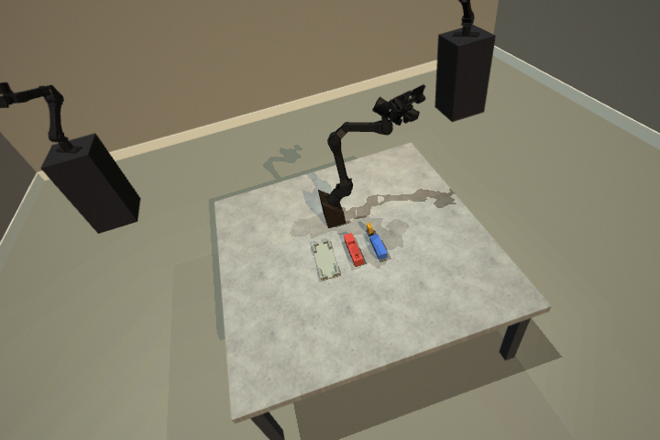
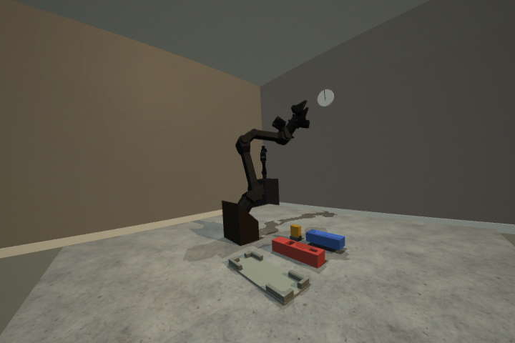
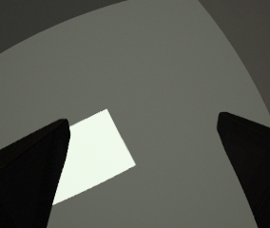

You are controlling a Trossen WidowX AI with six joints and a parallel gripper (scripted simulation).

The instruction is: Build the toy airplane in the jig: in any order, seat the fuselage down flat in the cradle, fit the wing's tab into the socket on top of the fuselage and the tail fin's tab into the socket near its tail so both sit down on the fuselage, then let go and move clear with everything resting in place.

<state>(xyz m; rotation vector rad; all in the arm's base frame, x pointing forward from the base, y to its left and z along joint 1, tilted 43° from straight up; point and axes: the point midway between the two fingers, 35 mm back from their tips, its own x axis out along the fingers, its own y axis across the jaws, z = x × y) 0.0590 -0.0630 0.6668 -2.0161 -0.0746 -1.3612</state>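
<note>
The pale jig (image 1: 325, 258) (image 2: 266, 274) lies on the table with raised corner walls and an empty cradle. The red fuselage (image 1: 350, 244) (image 2: 296, 252) lies flat beside it, with two open sockets in its top. The blue wing (image 1: 378, 247) (image 2: 325, 240) lies beyond the fuselage; its tab is not visible. The orange tail fin (image 1: 369, 227) (image 2: 295, 231) stands upright near one end of the wing, with a dark piece at its foot. My gripper (image 1: 422, 93) (image 2: 307, 104) (image 3: 145, 123) is open and empty, raised high above the table and tilted upward, away from all the parts.
My arm's brown base block (image 1: 332, 210) (image 2: 240, 224) stands on the table behind the parts. Two other arms stand on dark pedestals (image 1: 93, 181) (image 1: 465, 77) off the table. The wrist view shows only room surfaces and a bright rectangular panel (image 3: 99, 157).
</note>
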